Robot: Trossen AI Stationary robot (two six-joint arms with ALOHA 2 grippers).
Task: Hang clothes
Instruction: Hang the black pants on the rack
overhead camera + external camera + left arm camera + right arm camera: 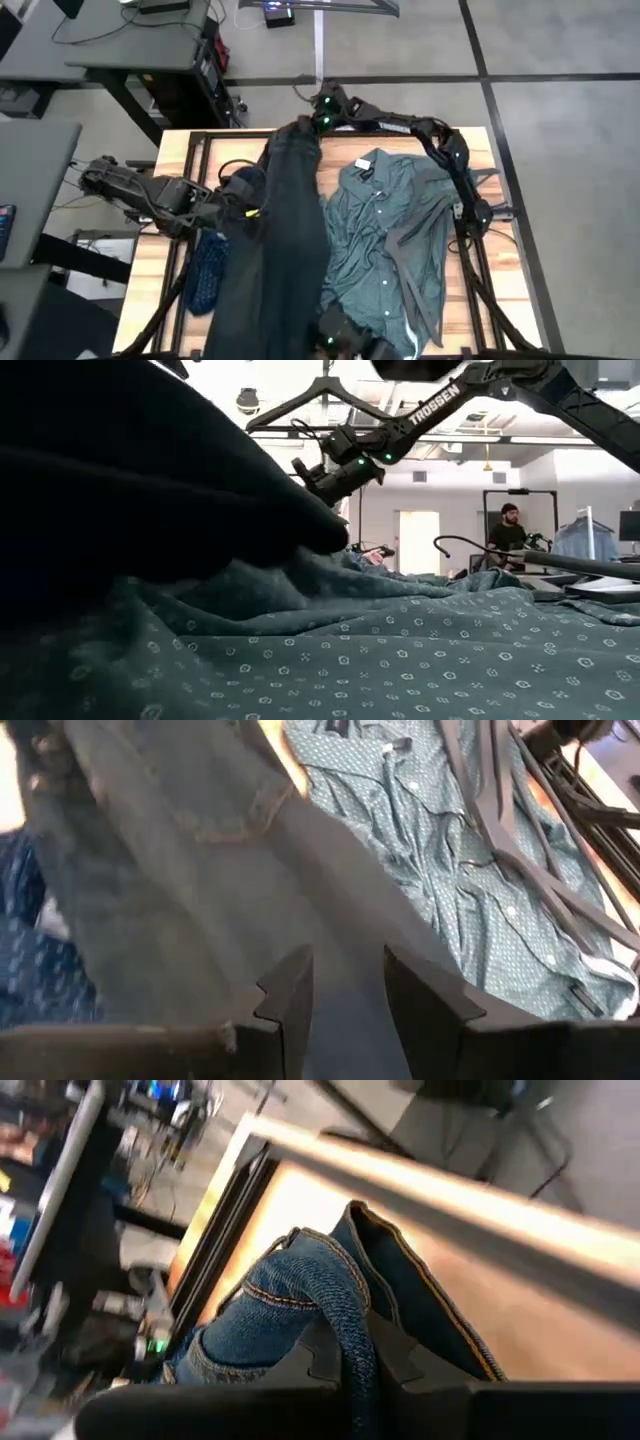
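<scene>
From my station, the right gripper sits at the far edge of the bench, near the middle of that edge, and it is clenched on the waistband of the jeans; my right wrist view shows a fold of stitched denim pinched between the fingers. The jeans run from that grip down the bench's length toward the near edge, a long dark strip left of centre. The left gripper reaches in from the left edge and hovers over the jeans' left side; in my left wrist view its fingers stand apart with denim beneath them, released as far as I can judge, though whether they touch the cloth I cannot tell. The teal-green shirt lies spread flat on the right half of the bench, collar toward the far edge, its left side just beside or slightly under the jeans. A dark hanger lies across the shirt's right side. The navy dotted shirt lies partly under the jeans' left edge, near the bench's left edge. In the low view a person sits in the room beyond.
</scene>
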